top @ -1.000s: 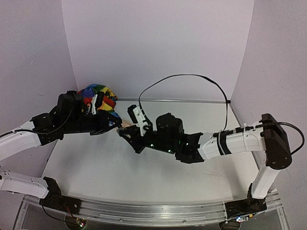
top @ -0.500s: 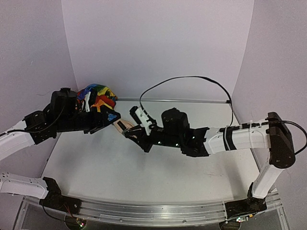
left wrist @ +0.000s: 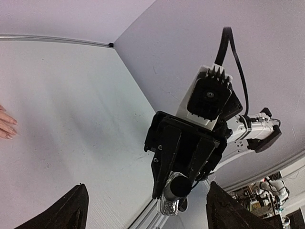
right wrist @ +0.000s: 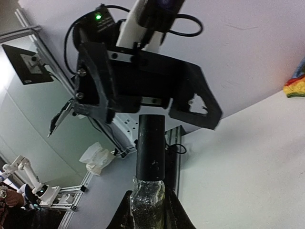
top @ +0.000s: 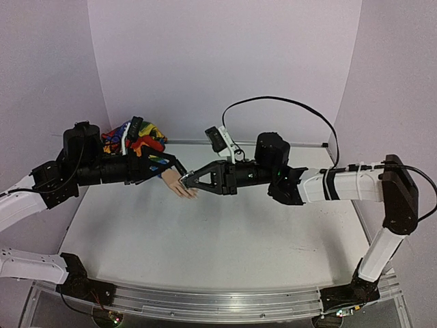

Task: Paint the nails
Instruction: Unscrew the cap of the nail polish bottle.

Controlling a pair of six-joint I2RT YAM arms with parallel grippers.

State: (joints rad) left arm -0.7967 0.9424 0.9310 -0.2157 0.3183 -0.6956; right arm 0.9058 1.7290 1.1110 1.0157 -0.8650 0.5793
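Working on the tiny nails (left wrist: 11, 129) of a small, pale peach plastic fake hand (top: 179, 184) with a rainbow-striped fabric sleeve (top: 133, 140). Probably light and hollow, rigid in the fingers, soft only at the sleeve. Likely to skid or swivel on the smooth white worktop (top: 205, 239) under any sideways push. Best steadied at the wrist or the bunched sleeve, well clear of the fingertips, to leave the nails bare and avoid smearing wet polish. No hard squeeze called for, only enough to stop it turning.

Lies toward the back left of the worktop, fingers pointing to the middle, sleeve bunched near the back left corner. Sits just under and slightly ahead of the left end effector (top: 169, 167), spread wide with nothing between its fingers. From the left wrist view, shows only as fingertips peeking in at the left edge, outside the gap. Cannot tell from above whether anything touches the wrist.

Approached from the opposite side by the right end effector (top: 192, 179), clamped shut on a small glittery clear bottle with a black cap (right wrist: 150, 157). Tip just beside the fake fingertips; contact not discernible. Cap apparently on the bottle, so no brush visible.
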